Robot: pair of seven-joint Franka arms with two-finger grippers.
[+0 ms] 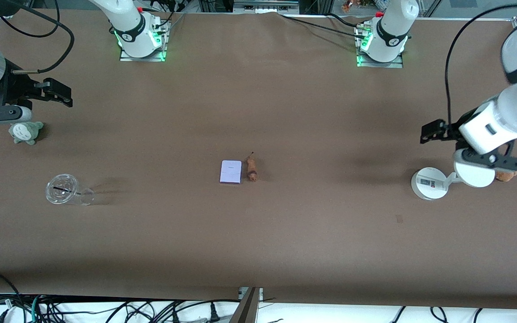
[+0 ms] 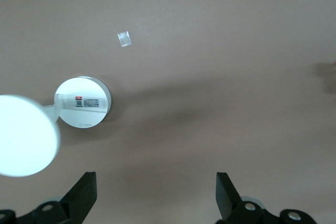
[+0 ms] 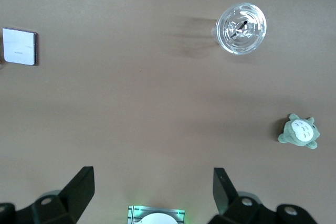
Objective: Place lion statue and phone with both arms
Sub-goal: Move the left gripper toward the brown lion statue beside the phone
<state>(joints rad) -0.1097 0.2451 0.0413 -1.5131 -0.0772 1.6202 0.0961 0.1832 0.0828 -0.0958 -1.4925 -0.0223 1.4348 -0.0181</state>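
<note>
The phone (image 1: 231,172), a pale lavender slab, lies flat at the middle of the table. The lion statue (image 1: 252,169), a small slender brown figure with a thin tail, lies right beside it toward the left arm's end. In the right wrist view the phone (image 3: 20,46) shows at the picture's edge. My left gripper (image 1: 433,131) hangs open over the table by the white stand, far from both. My right gripper (image 1: 59,93) hangs open at the right arm's end, over the table near a green plush. The left gripper (image 2: 156,192) and right gripper (image 3: 154,190) hold nothing.
A white round-based stand (image 1: 429,183) with a disc (image 1: 474,172) sits under the left arm, an orange-brown plush (image 1: 505,175) partly hidden beside it. A clear plastic cup (image 1: 67,190) stands upright and a grey-green plush (image 1: 25,132) sits at the right arm's end.
</note>
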